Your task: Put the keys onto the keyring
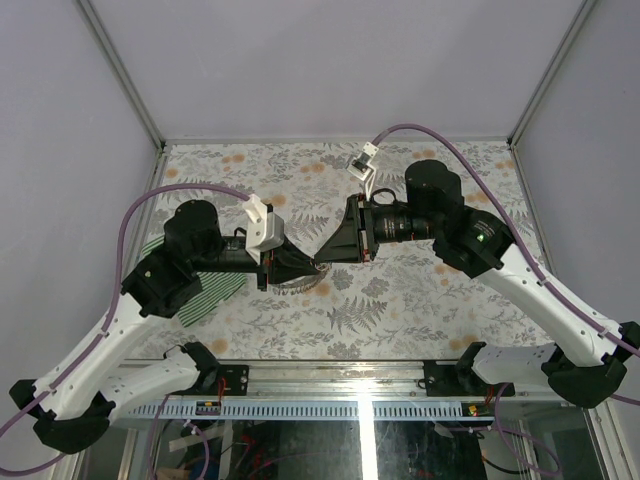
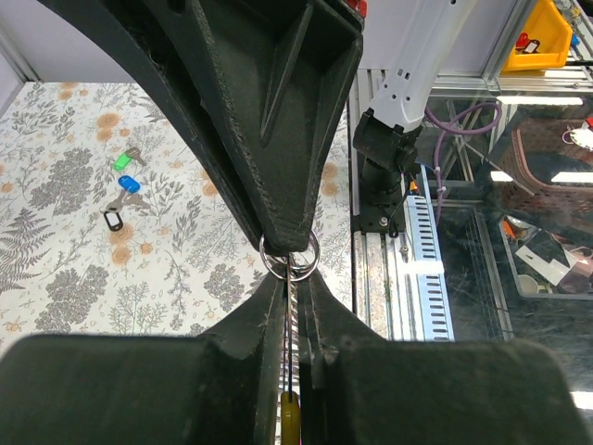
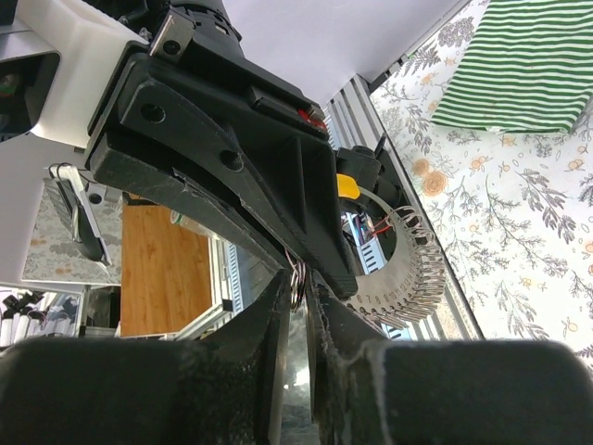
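Left fingers (image 2: 248,338) and right fingers (image 3: 264,324) meet tip to tip above the tabletop (image 2: 185,278). Both pairs are clamped on the keyring (image 2: 290,269): left and right on the ring end. Green key (image 2: 123,161) and blue key (image 2: 129,184) lie close together on the tabletop, well apart from the keyring.

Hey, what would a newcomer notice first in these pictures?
Two arms meet tip to tip over mid-table, the left fingers and right fingers both pinched on the small silver keyring. A green key and a blue key lie loose on the floral table, and a striped cloth sits under the left arm.
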`<action>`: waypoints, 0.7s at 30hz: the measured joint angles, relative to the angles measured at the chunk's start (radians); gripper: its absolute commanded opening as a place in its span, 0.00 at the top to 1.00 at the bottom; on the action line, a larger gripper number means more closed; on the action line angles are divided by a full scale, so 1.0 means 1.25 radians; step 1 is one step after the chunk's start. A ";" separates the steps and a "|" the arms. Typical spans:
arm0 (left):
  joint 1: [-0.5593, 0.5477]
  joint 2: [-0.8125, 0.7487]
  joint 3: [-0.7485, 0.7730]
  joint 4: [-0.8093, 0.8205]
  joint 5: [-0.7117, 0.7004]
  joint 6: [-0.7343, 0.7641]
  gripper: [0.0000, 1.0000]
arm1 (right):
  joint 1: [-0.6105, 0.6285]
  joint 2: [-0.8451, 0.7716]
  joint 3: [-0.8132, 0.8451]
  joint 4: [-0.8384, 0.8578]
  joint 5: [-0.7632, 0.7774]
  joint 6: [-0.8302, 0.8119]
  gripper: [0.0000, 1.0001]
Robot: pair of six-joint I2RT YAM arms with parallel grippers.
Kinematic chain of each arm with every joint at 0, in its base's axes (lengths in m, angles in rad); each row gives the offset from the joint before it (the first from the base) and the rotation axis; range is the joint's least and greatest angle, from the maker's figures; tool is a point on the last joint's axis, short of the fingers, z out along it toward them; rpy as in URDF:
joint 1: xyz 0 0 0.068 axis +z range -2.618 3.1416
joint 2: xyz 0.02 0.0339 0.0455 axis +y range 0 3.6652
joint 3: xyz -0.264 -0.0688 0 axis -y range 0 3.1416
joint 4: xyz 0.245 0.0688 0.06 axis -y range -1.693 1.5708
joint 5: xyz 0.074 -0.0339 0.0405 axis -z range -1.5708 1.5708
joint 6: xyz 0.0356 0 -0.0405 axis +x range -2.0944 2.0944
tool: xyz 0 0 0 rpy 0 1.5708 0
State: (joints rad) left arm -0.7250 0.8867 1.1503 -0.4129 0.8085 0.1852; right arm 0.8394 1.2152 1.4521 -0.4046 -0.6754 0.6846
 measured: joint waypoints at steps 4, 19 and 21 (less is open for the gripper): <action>0.000 0.004 0.000 -0.002 0.000 0.000 1.00 | 0.000 0.002 0.000 -0.008 0.000 -0.005 0.97; -0.003 0.047 0.026 -0.025 -0.133 -0.002 1.00 | -0.001 0.020 0.060 -0.102 0.133 -0.066 1.00; -0.004 0.067 0.038 -0.031 -0.165 -0.005 1.00 | -0.001 0.023 0.068 -0.115 0.173 -0.073 1.00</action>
State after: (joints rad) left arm -0.7296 0.9699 1.1980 -0.4511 0.6018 0.1791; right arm 0.8379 1.2438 1.5368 -0.5484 -0.4595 0.5934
